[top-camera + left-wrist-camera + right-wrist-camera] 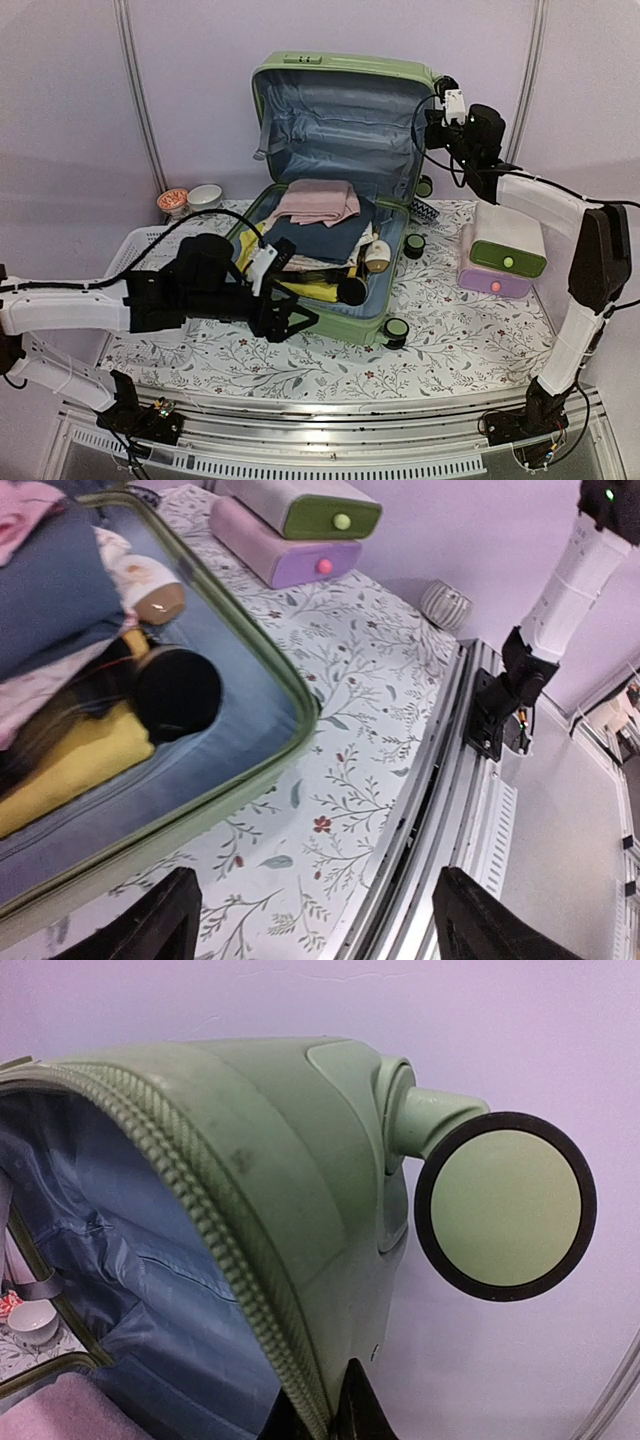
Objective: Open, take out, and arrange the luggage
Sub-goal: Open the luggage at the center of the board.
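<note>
The light-green luggage [330, 120] lies open on the flowered table, its lid standing upright and showing the grey-blue lining. Folded pink [318, 200], navy [320, 240] and yellow [310, 290] clothes fill the lower half, with a black round thing [178, 695] and a cream bottle [150, 590]. My right gripper [440, 115] is at the lid's top right corner, shut on the zip rim [280, 1340] just below a wheel [505, 1205]. My left gripper [315, 930] hovers open over the tablecloth beside the luggage's front rim [270, 670], holding nothing.
A white-green-purple box [500, 258] stands right of the luggage. A white perforated basket [135, 250] sits at the left, with two small bowls [190, 198] behind it. A ribbed jar [443, 603] stands near the table's metal front rail [440, 780].
</note>
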`<state>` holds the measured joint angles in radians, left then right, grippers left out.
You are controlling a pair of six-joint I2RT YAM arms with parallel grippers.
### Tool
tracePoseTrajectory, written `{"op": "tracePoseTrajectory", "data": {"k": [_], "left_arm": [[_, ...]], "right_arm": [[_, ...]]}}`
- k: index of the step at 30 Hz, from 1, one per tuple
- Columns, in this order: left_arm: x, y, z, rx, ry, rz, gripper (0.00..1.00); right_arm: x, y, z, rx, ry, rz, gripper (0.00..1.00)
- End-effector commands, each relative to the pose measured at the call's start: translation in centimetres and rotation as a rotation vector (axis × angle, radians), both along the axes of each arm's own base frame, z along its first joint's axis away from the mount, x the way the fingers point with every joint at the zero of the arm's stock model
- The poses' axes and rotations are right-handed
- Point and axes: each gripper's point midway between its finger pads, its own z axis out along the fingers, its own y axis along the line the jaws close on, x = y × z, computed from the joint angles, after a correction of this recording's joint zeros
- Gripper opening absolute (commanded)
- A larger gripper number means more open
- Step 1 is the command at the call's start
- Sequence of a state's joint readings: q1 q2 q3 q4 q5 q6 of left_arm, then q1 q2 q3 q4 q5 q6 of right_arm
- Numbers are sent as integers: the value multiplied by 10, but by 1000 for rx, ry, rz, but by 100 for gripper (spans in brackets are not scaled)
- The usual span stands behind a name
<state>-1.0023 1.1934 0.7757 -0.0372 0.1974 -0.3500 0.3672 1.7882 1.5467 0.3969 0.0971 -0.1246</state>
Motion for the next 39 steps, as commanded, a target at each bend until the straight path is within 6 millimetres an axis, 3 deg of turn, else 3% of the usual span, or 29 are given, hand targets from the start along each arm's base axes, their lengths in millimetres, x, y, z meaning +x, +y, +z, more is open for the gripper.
{"op": "tracePoseTrajectory", "data": {"k": [1,5,10,19,21,24,28,29,32,39], "left_arm": [[-13,-48,-1,-148,-15,-49,81],[-13,-84,-27,-186,12,-50,80],[-5,-124,-53,-165,-5,-36,82],[29,-156,-69,-253,-51,54,82],[33,-163,-86,-236,-41,57,82],[38,-174,-90,-247,-48,47,82],[47,-179,-93,-239,-62,52,82],[50,-178,-93,-238,-66,55,82],[53,-176,-89,-239,-77,59,82],[43,-175,-72,-259,-80,23,82]], "right_arm": [[6,53,-19,-36,45,222,2],[12,77,-11,-31,34,337,2],[18,98,-15,-40,34,402,2],[17,124,-30,-81,36,476,3],[19,128,-35,-87,46,485,10],[26,130,-43,-97,61,474,28],[46,114,-49,-83,81,341,71],[50,109,-49,-79,88,312,75],[54,97,-46,-63,102,265,78],[74,46,-43,64,181,165,78]]}}
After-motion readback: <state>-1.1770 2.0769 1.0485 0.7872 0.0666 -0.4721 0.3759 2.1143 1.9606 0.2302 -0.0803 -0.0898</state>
